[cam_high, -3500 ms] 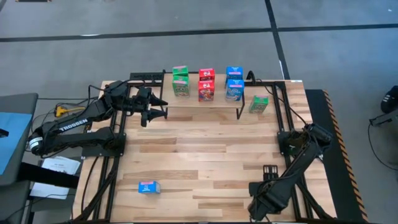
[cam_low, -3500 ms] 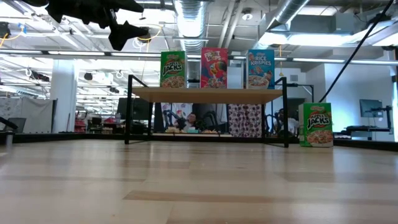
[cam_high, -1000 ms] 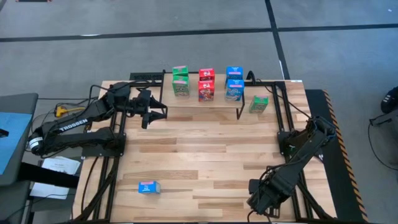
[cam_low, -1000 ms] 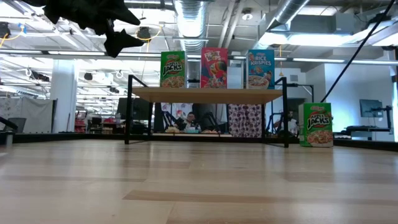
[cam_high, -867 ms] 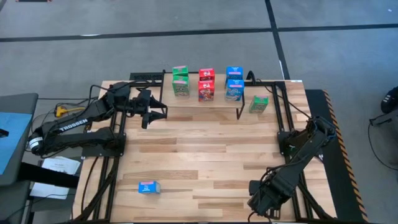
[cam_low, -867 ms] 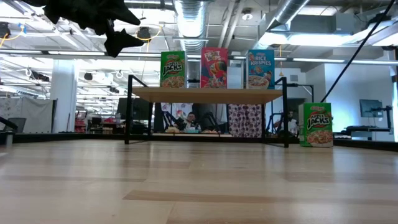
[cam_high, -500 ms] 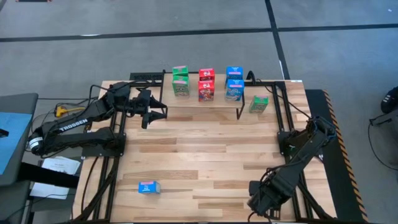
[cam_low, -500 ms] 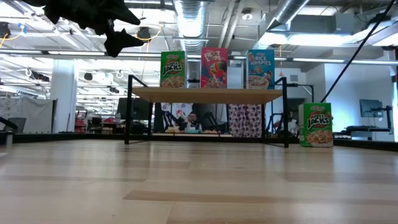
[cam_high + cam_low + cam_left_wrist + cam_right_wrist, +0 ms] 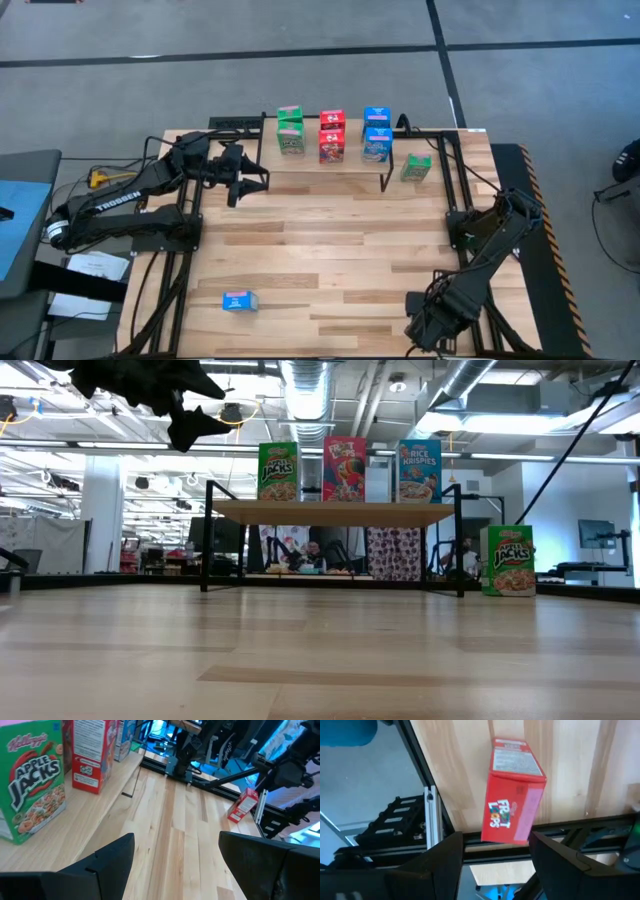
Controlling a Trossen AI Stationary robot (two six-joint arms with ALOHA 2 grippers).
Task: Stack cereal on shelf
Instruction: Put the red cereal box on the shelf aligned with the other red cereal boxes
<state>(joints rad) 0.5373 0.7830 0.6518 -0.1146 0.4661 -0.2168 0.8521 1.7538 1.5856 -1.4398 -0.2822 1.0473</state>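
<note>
The left gripper [image 9: 252, 183] is seen hovering in the upper left of the high view, just off the left end of the shelf [image 9: 335, 165], its fingers parted and nothing held between them. In the low view the same gripper [image 9: 200, 405] is found at the upper left, well above the tabletop [image 9: 320, 650] and apart from the shelf [image 9: 335, 512].

On the shelf, three columns of cereal are shown from above: green boxes [image 9: 291, 129], red boxes [image 9: 332, 135] and blue boxes [image 9: 377, 133], side by side near the top centre of the frame. From table height, an Apple Jacks box [image 9: 278, 471], a Froot Loops box [image 9: 344, 468] and a Rice Krispies box [image 9: 419, 470] are seen upright in a row on the board.

One more green box [image 9: 416, 167] is left standing on the tabletop just right of the shelf. A blue box [image 9: 239, 301] is lying flat at the lower left of the high view, well apart from everything else.

The right gripper [image 9: 425, 330] is held well above the table at the lower right, near the table's front edge. Through its wrist camera the fingers are shown spread, with a red Froot Loops box [image 9: 512, 817] lying on the wood between and beyond them; whether it is touched cannot be told.
</note>
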